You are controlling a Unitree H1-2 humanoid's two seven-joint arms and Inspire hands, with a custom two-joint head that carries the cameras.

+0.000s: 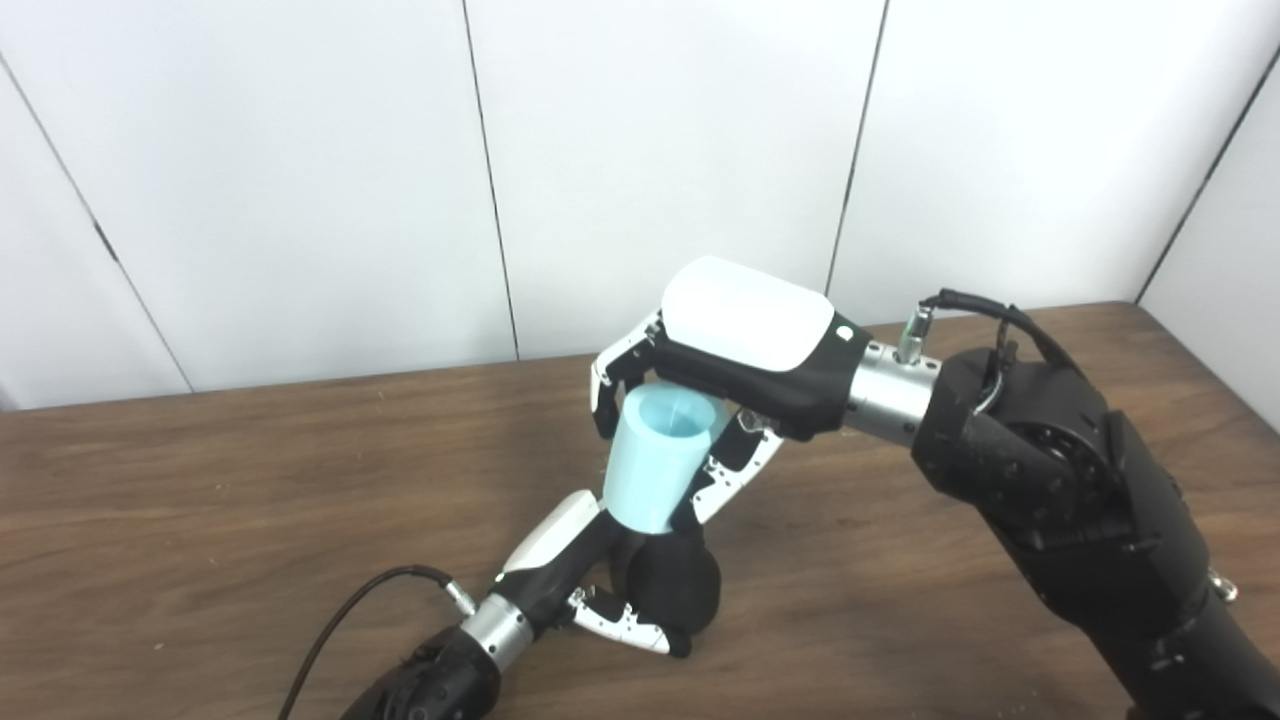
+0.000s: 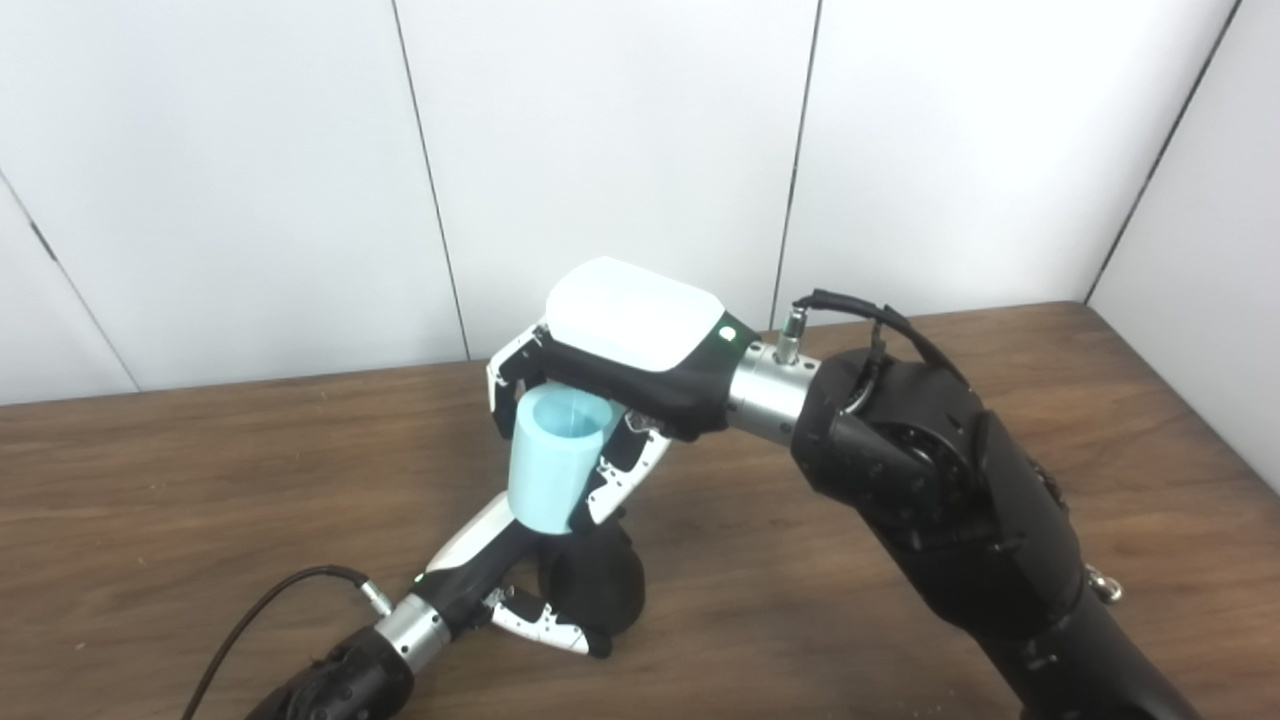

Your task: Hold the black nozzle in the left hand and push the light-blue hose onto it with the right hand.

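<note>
My right hand is shut on the light-blue hose, a short wide tube held nearly upright with its open end facing up. Directly beneath the tube sits the black nozzle, a rounded black piece; the tube's lower end meets its top. My left hand is partly open around the black nozzle low over the wooden table, fingers curled around its base. In the right eye view the same stack shows the hose above the nozzle.
A black cable runs from my left wrist toward the picture's bottom edge. White wall panels stand behind the table's far edge. My bulky right forearm fills the right foreground.
</note>
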